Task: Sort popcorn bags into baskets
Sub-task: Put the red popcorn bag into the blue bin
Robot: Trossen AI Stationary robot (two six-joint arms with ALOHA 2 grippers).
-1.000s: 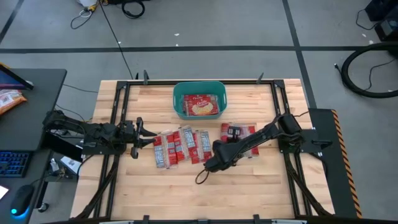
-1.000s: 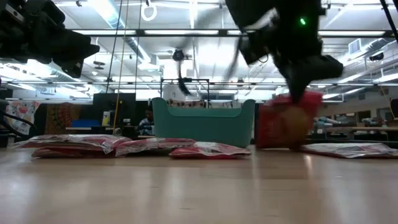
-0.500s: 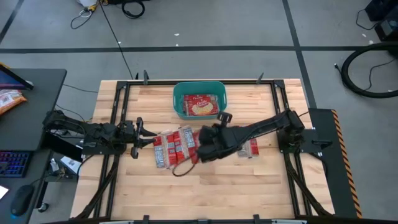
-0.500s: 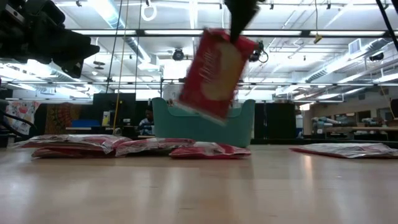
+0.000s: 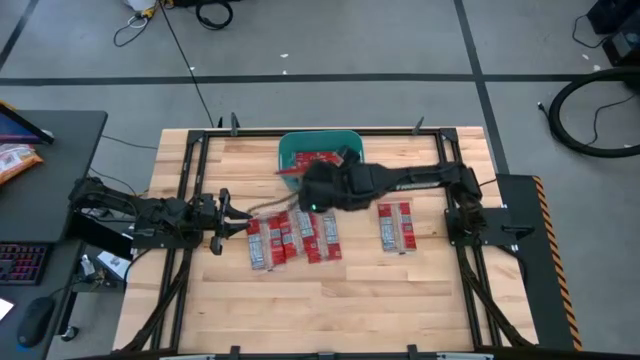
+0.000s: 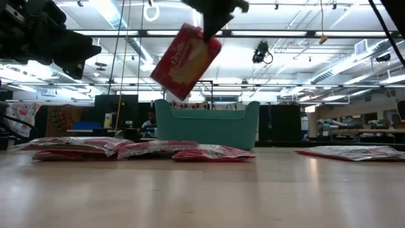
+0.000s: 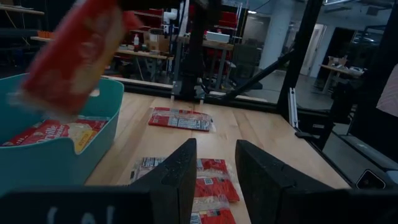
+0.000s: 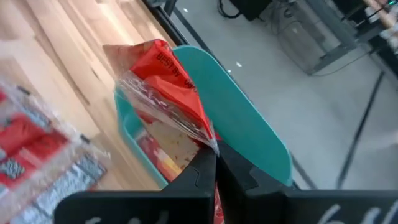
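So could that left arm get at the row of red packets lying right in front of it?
Probably yes: the left gripper is open beside the popcorn bags, with nothing between them.

Workshop bay, grey floor, open ceiling.
Grey concrete floor (image 5: 380,40) with dark seam lines; black cables (image 5: 590,115) coiled on it beside the wooden worktop (image 5: 400,300). Dark side desk (image 5: 50,150) at one end carries a keyboard (image 5: 20,262) and mouse (image 5: 35,322). Low view: strip lights (image 6: 354,31) and ducting overhead, benches and shelving (image 6: 354,130) far back, windows behind.
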